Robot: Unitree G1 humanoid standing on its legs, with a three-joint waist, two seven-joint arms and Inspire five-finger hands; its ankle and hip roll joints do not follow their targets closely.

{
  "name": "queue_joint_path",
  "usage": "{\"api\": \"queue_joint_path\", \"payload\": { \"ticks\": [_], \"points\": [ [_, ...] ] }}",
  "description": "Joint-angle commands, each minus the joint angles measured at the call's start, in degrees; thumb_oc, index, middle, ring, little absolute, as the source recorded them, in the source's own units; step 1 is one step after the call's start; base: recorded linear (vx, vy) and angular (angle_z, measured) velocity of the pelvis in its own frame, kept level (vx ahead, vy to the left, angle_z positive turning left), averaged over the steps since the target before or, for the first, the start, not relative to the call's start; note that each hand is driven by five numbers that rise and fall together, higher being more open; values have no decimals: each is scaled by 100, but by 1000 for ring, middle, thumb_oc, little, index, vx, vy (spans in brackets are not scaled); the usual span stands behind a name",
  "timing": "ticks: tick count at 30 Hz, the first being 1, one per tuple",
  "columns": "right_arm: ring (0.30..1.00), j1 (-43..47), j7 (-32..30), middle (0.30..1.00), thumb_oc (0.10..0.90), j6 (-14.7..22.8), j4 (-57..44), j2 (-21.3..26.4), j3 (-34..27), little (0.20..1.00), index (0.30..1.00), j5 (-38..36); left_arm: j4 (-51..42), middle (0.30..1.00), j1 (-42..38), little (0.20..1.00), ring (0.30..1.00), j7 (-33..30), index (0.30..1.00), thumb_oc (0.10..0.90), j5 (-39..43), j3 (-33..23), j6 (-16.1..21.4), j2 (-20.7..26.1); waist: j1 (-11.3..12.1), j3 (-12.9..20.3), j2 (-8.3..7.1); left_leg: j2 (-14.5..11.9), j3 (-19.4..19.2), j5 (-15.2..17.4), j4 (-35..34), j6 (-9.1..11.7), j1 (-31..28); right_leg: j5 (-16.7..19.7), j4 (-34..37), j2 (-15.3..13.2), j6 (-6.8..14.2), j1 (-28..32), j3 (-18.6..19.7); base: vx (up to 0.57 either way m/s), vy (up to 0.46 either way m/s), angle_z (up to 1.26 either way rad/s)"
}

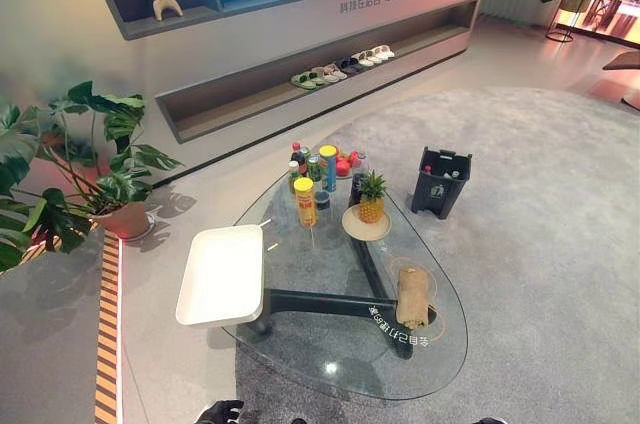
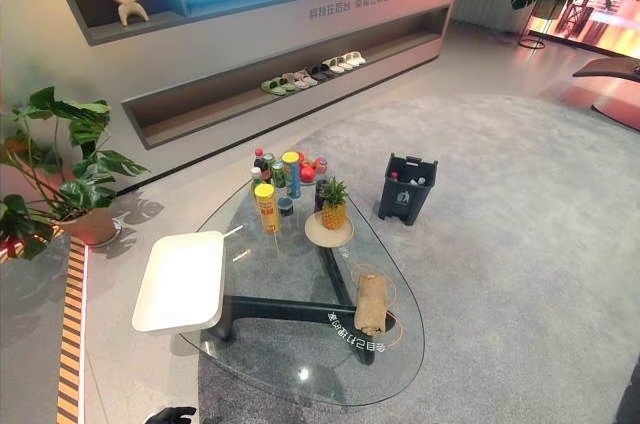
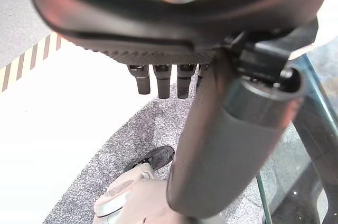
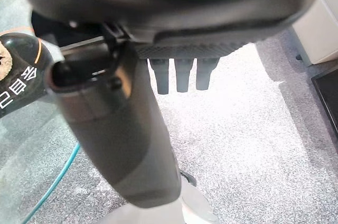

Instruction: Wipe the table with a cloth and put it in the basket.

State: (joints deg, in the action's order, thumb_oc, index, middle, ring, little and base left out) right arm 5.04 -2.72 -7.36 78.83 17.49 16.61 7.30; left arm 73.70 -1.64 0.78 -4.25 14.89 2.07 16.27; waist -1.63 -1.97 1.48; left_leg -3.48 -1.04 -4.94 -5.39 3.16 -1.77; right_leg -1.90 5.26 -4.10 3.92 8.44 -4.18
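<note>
A rolled tan cloth (image 1: 412, 296) lies on the near right part of the oval glass table (image 1: 330, 349), with nothing touching it. The dark basket (image 1: 441, 181) stands on the grey carpet beyond the table's far right side. My left hand (image 1: 220, 411) hangs low by the table's near edge, well short of the cloth. In the left wrist view this left hand (image 3: 158, 34) has straight fingers (image 3: 162, 80) and holds nothing. In the right wrist view my right hand (image 4: 211, 28) hangs over the carpet beside the table's glass edge, its fingers (image 4: 182, 76) straight and empty.
A white tray (image 1: 222, 274) rests on the table's left edge. At the far end stand several bottles and cans (image 1: 318, 172) and a pineapple (image 1: 371, 197) on a plate. A potted plant (image 1: 90, 174) is at the left, a low wall shelf with shoes (image 1: 340, 66) behind.
</note>
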Motion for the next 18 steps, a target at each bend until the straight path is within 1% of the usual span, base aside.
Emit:
{"api": "queue_joint_path", "payload": {
  "ticks": [1, 5, 7, 9, 12, 15, 16, 18],
  "points": [
    [900, 316, -183, 900, 800, -23, 310, 266, -147, 900, 900, -96, 191, 900, -455, 900, 900, -210, 900, 800, 64, -21, 204, 273, 227, -224, 7, -320, -124, 682, 39, 312, -260, 234, -26, -632, 530, -331, -272, 52, -7, -1],
    [900, 374, -233, 900, 800, -7, 245, 320, -112, 900, 900, -67, 91, 900, -497, 900, 900, -219, 900, 800, 244, 25, 220, 305, 226, -340, 41, -303, -147, 623, 39, 298, -87, 304, -26, -654, 538, -521, -231, 0, 0, 0],
    [900, 407, -296, 900, 800, 19, 204, 305, -39, 900, 900, 128, 42, 900, -530, 900, 900, -243, 900, 800, 341, 55, 215, 312, 223, -427, 62, -273, -142, 567, 39, 270, 105, 362, -26, -650, 529, -741, -178, -53, -25, -3],
    [900, 493, -302, 900, 800, -43, 149, 256, 88, 900, 900, 208, 19, 900, -665, 900, 900, -287, 900, 800, 319, 72, 172, 322, 195, -596, 61, -212, -98, 474, 39, 234, 404, 441, -26, -615, 510, -1054, -76, -162, -48, -2],
    [900, 599, -357, 900, 800, -90, 162, 246, 170, 900, 900, 91, 42, 900, -816, 900, 900, -324, 900, 800, 425, 85, 187, 309, 185, -747, 79, -166, -23, 408, 39, 202, 604, 506, -26, -589, 489, -1285, -37, -107, -7, -2],
    [900, 735, -378, 900, 800, -109, 115, 333, 196, 900, 900, 104, -26, 900, -989, 900, 900, -473, 900, 800, 776, 104, 354, 288, 115, -1031, 119, -106, 40, 306, 39, 173, 899, 588, -26, -519, 421, -1633, 64, -93, 19, -5],
    [900, 743, -381, 900, 800, -108, 111, 340, 197, 900, 900, 101, -32, 900, -1000, 900, 900, -481, 900, 800, 801, 108, 361, 289, 112, -1042, 121, -104, 42, 300, 39, 173, 917, 592, -26, -516, 417, -1650, 67, -99, 23, -11],
    [900, 839, -406, 900, 800, -143, 55, 396, 229, 900, 900, 95, -102, 900, -1130, 900, 900, -532, 900, 800, 1082, 116, 399, 313, 83, -1185, 131, -96, 56, 252, 39, 162, 1057, 632, -26, -488, 373, -1797, 97, -125, 22, -7]
  ]
}}
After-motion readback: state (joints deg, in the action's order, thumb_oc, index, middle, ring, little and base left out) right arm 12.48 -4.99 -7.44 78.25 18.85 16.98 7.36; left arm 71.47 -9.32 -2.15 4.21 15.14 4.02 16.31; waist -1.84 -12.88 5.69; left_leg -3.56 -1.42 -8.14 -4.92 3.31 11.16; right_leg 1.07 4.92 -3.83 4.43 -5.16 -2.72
